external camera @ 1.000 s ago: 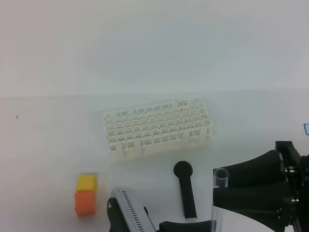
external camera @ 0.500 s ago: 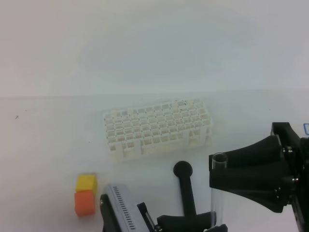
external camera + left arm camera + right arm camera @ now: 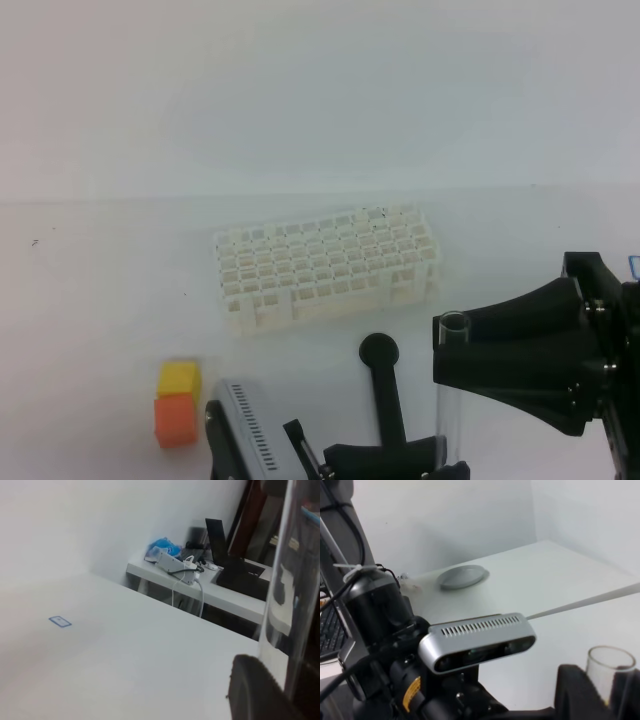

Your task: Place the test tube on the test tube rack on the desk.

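Observation:
The clear test tube [image 3: 455, 390] stands upright above the desk [image 3: 100, 300], in front of and to the right of the white test tube rack [image 3: 325, 265]. My right gripper [image 3: 445, 358] reaches in from the right and its black fingers are shut on the tube just below the mouth. The right wrist view shows the tube's rim [image 3: 611, 662] between those fingers. At the bottom edge, my left gripper [image 3: 445, 462] is shut on the tube's lower end. In the left wrist view the glass [image 3: 290, 580] fills the right side, close to the lens.
A black round-headed stick [image 3: 385, 390] lies on the desk just left of the tube. A yellow block [image 3: 179, 378] and an orange block [image 3: 175, 420] sit at the front left. The left arm's silver camera housing [image 3: 245, 430] rises at the bottom.
The right gripper's jaws have narrowed onto the tube near its mouth. The tube and left arm have risen a little, and the left arm's camera housing has shifted left.

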Robot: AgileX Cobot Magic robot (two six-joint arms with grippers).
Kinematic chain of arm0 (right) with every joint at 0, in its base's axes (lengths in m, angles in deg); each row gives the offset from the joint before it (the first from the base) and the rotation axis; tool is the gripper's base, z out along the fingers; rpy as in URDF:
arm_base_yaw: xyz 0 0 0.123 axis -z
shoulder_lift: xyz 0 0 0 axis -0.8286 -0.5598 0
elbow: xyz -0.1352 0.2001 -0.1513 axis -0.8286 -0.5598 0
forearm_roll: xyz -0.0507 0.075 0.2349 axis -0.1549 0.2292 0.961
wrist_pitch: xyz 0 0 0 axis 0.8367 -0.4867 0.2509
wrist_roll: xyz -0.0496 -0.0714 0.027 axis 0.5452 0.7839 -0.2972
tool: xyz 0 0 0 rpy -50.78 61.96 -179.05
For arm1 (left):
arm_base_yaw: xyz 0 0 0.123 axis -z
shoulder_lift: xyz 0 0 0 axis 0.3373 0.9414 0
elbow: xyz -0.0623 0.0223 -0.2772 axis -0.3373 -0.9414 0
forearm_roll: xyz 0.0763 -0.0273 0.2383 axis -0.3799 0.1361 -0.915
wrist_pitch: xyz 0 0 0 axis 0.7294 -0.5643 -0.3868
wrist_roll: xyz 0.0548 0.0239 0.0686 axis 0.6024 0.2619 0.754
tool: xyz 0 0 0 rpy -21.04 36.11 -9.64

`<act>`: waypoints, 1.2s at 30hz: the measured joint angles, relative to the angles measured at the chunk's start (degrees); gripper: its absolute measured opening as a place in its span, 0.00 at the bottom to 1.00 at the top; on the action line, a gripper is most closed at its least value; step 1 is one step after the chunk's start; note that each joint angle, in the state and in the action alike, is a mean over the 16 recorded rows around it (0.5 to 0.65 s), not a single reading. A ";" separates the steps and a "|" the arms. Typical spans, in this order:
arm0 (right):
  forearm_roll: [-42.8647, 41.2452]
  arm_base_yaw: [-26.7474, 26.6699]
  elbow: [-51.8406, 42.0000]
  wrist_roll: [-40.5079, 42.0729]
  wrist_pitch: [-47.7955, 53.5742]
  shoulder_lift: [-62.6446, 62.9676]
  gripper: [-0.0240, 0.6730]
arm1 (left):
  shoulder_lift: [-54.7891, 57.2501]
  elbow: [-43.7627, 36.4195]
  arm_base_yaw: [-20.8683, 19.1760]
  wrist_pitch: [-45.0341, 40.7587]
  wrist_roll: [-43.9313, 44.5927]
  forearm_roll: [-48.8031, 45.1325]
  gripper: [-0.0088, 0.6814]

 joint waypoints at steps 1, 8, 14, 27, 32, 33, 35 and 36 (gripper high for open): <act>0.05 0.00 0.00 -0.08 -0.06 -0.01 0.22 | 0.00 0.00 0.01 0.01 -0.20 0.06 0.04; 0.45 0.00 0.00 -0.70 -0.47 -0.12 0.22 | 0.00 0.00 0.05 0.06 -1.77 0.46 0.03; 0.85 0.00 0.00 -1.56 -0.74 -0.31 0.22 | 0.00 0.00 0.07 0.16 -5.24 0.31 0.09; 0.95 0.00 0.06 -0.50 -1.59 -0.60 0.22 | -0.02 0.00 0.02 0.53 -17.13 1.72 0.51; 0.55 0.00 0.09 1.05 -4.29 -0.33 0.22 | -0.05 0.00 -0.03 0.65 -18.63 2.25 0.53; 0.47 0.00 0.10 1.31 -5.26 -0.24 0.22 | -0.05 0.00 -0.04 0.67 -18.66 2.38 0.50; 0.32 0.00 0.10 1.76 -7.62 -0.06 0.22 | -0.05 0.00 -0.06 0.71 -18.48 2.88 0.44; 0.26 0.00 0.10 1.94 -8.98 0.03 0.22 | -0.05 0.00 -0.07 0.71 -18.23 3.36 0.41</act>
